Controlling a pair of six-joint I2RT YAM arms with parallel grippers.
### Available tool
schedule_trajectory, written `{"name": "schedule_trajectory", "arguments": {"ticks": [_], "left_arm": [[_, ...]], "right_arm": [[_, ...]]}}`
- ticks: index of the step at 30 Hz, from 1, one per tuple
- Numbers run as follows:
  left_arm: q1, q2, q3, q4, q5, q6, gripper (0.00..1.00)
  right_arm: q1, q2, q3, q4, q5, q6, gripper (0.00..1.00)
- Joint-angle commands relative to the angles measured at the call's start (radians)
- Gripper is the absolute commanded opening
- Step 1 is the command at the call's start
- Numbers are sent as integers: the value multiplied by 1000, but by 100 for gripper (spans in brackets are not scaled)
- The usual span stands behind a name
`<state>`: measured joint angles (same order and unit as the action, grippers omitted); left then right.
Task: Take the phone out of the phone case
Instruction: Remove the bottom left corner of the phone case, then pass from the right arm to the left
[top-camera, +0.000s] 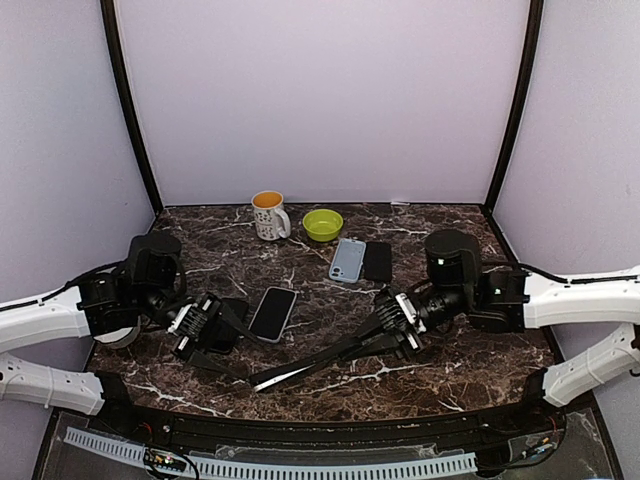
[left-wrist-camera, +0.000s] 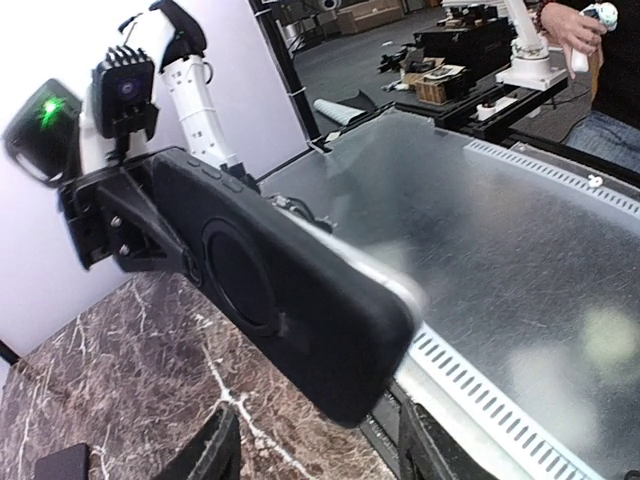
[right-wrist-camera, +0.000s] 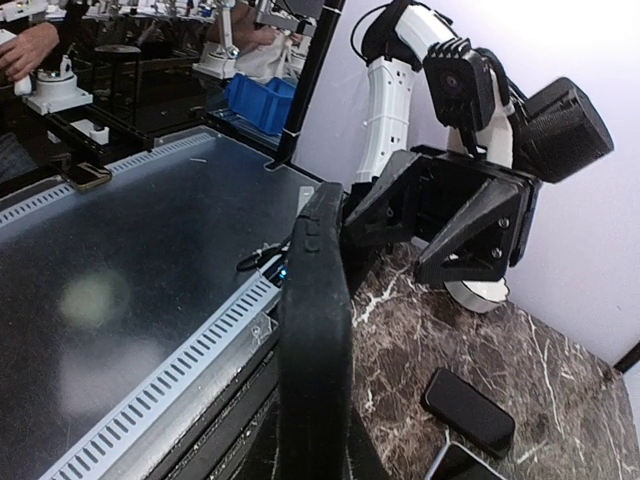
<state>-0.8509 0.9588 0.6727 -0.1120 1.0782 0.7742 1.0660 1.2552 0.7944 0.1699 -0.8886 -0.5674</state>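
Pale purple walls (top-camera: 320, 100) are set up on three sides and joined by black posts (top-camera: 130, 110). A dark brown table (top-camera: 340, 395) with white veins is seen under the left gripper (left-wrist-camera: 315, 452). Past that gripper, a shiny grey metal sheet (left-wrist-camera: 520, 260) with a white strip of slots (left-wrist-camera: 500, 385) is laid. Farther off, dim benches (left-wrist-camera: 450, 75) and a blue box (right-wrist-camera: 262, 100) are seen.
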Motion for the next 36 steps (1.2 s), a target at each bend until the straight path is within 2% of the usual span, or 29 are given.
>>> {"name": "schedule_trajectory", "arguments": {"ticks": [1, 4, 6, 8, 12, 15, 19, 28, 36], "left_arm": [[4, -26, 30, 26, -72, 28, 56], [5, -46, 12, 91, -248, 32, 54], [5, -70, -16, 197, -359, 29, 53], [4, -96, -44, 253, -425, 30, 53], [5, -128, -78, 329, -449, 19, 54], [5, -127, -85, 346, -459, 12, 54], [4, -125, -89, 366, -459, -3, 54], [4, -133, -100, 380, -466, -9, 56], [4, -145, -102, 367, -453, 4, 48]], "right_arm": [[-27, -144, -78, 80, 207, 2, 0], [-35, -233, -153, 123, 341, 9, 0], [-39, -284, -200, 162, 432, 17, 0], [-38, -323, -249, 227, 536, 41, 0], [-38, -364, -324, 381, 707, 82, 0], [-39, -369, -343, 433, 776, 84, 0], [-39, -348, -338, 425, 763, 50, 0], [-38, -240, -311, 531, 650, -23, 0], [-40, -155, -259, 550, 546, -60, 0]]}}
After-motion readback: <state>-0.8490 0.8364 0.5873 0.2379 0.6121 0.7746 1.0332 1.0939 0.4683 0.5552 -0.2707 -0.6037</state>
